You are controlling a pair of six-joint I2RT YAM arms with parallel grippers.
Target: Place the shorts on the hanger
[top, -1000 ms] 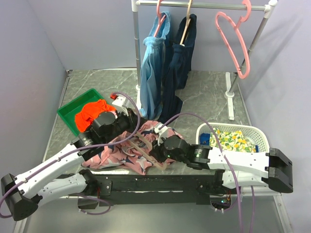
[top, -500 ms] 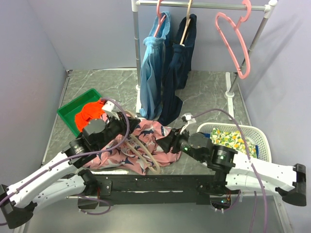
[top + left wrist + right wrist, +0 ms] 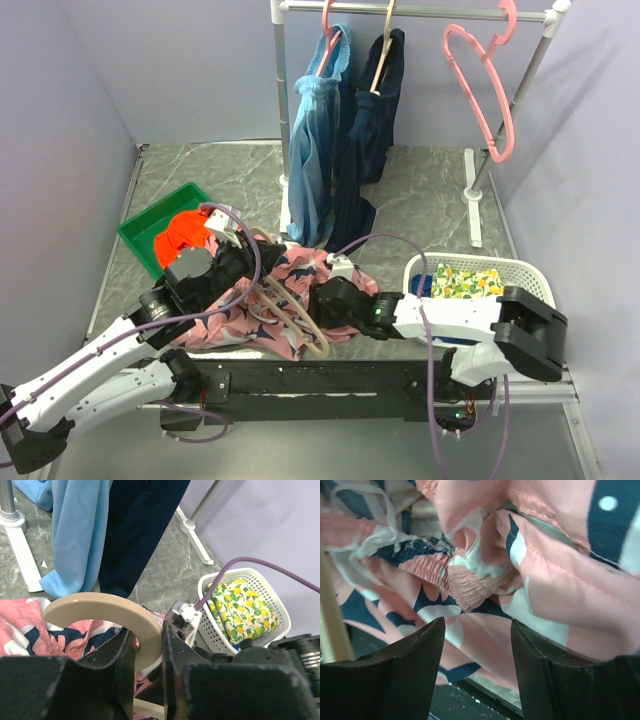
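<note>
The pink shorts (image 3: 300, 275) with navy and white shapes lie crumpled at the table's near edge, also filling the right wrist view (image 3: 555, 580). The beige hanger (image 3: 290, 315) lies across them; its curved loop shows in the left wrist view (image 3: 112, 612). My left gripper (image 3: 147, 645) is shut on the hanger's loop, at the shorts' left side (image 3: 255, 262). My right gripper (image 3: 477, 645) is open, its jaws just over the shorts' right edge (image 3: 325, 303), with fabric between and beyond them.
A green tray (image 3: 150, 225) with an orange cloth sits at left. A white basket (image 3: 530, 280) with lemon-print cloth stands at right. A rack (image 3: 410, 12) at the back holds light-blue and navy garments and pink hangers.
My right arm swung back and lowered its gripper to the shorts' right edge. My left gripper stayed on the hanger and shifted slightly left.
</note>
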